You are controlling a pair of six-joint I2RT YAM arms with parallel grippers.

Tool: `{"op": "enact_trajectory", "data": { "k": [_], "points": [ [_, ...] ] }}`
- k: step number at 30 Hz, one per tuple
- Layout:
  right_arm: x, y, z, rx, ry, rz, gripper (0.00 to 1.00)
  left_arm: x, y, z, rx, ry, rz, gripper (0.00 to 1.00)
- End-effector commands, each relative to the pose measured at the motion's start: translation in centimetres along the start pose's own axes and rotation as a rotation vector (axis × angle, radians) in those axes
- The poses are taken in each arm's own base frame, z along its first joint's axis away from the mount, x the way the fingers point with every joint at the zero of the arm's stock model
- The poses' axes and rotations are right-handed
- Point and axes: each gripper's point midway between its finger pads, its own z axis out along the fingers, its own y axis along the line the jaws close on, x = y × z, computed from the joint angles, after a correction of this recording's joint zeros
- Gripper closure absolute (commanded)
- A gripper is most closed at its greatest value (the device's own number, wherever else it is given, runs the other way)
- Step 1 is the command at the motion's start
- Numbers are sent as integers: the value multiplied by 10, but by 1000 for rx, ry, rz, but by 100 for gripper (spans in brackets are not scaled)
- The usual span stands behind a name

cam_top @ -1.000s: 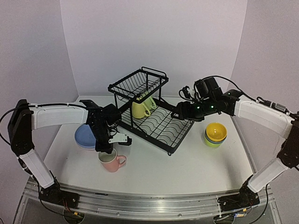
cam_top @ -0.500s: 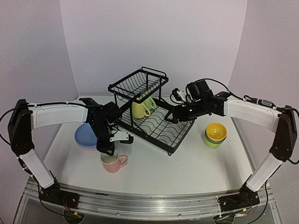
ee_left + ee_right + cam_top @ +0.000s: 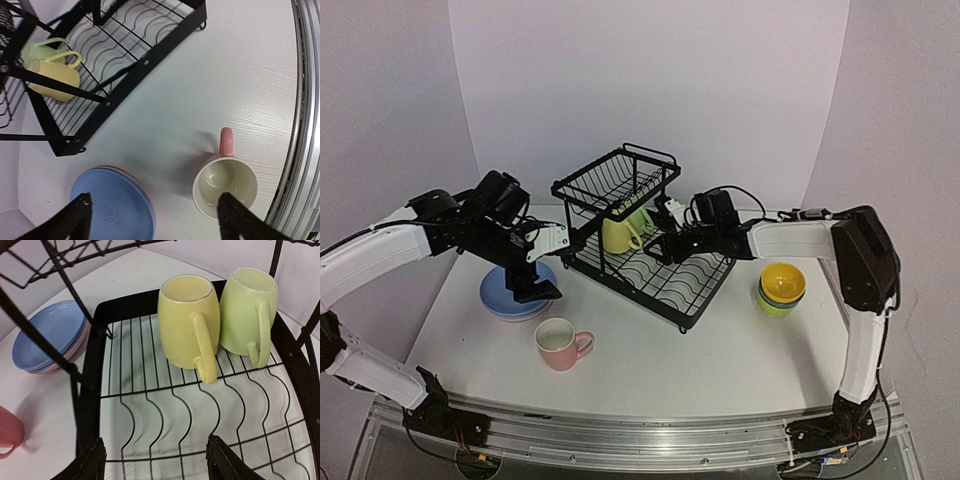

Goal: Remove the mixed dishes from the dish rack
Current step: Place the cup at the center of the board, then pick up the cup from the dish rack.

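On the rack (image 3: 660, 275): only two mugs, the yellow mug (image 3: 189, 325) and the green mug (image 3: 248, 310), touching side by side on the lower tray under the upper basket.
Upper basket: looks bare from the top view, though its wires may hide part of its floor.
Left of the rack: blue plate (image 3: 505, 292) on the table, stacked on a lilac plate (image 3: 52, 371); the pink mug (image 3: 560, 343) stands upright just in front of them, apart from the rack.
Right of the rack: bowls (image 3: 781, 288) in one stack, yellow on top, then blue, then green.
Done: both plates, three bowls and one mug are out.
Left to do: the two mugs; I judge the unloading mostly finished.
Left gripper (image 3: 152, 217): fingers wide apart and empty, hovering left of the rack above the plates and pink mug.
Right gripper (image 3: 157, 460): fingers apart and empty, low over the rack's lower tray, short of the mugs.
Right wrist alone shows: both handles turned toward the gripper, and clear tray wire between it and them.
Left wrist best shows: the pink mug's empty inside.
Top view alone shows: the bowls, which neither wrist camera sees.
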Motion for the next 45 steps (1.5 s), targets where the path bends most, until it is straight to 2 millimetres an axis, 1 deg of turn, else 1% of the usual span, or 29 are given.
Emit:
{"op": "enact_trajectory", "data": {
  "k": [1,4,6,9,11,15,17,22,25,27,30,35,38,40,41,45],
  "points": [
    [-47,-22,29,-40,-194,-116,35,-23,19,-25,-156,-173,-11,0],
    [-44,-36,47,-35,-230,-134,35,-26,27,-34,-224,-222,-24,0],
    [-40,-40,58,-48,-237,-148,35,-27,29,-39,-249,-245,-35,0],
    [-40,-44,73,-59,-252,-138,35,-24,28,-35,-252,-243,-35,0],
    [-39,-47,80,-55,-274,-134,37,-23,29,-33,-258,-237,-37,0],
    [-31,-44,89,-75,-307,-141,39,-24,30,-35,-265,-242,-19,0],
    [-24,-49,97,-67,-300,-124,39,-24,30,-34,-270,-244,-6,0],
    [-21,-58,112,-49,-305,-103,40,-24,29,-31,-266,-242,15,0],
    [-17,-60,119,-51,-304,-95,42,-25,30,-30,-268,-243,26,0],
    [-19,-58,121,-60,-309,-95,46,-25,30,-29,-268,-241,35,0],
    [-21,-51,124,-78,-314,-99,59,-22,30,-26,-265,-226,40,0],
    [-17,-51,128,-74,-309,-92,78,-19,30,-21,-264,-215,49,0],
    [-16,-49,127,-79,-304,-94,90,-20,31,-22,-268,-213,57,1],
    [-16,-45,122,-88,-299,-102,98,-19,31,-23,-270,-211,60,1],
    [-16,-42,118,-94,-296,-109,100,-19,31,-23,-271,-212,60,1],
    [-25,-32,97,-104,-297,-112,100,-21,31,-25,-274,-223,63,1]
  ]
}}
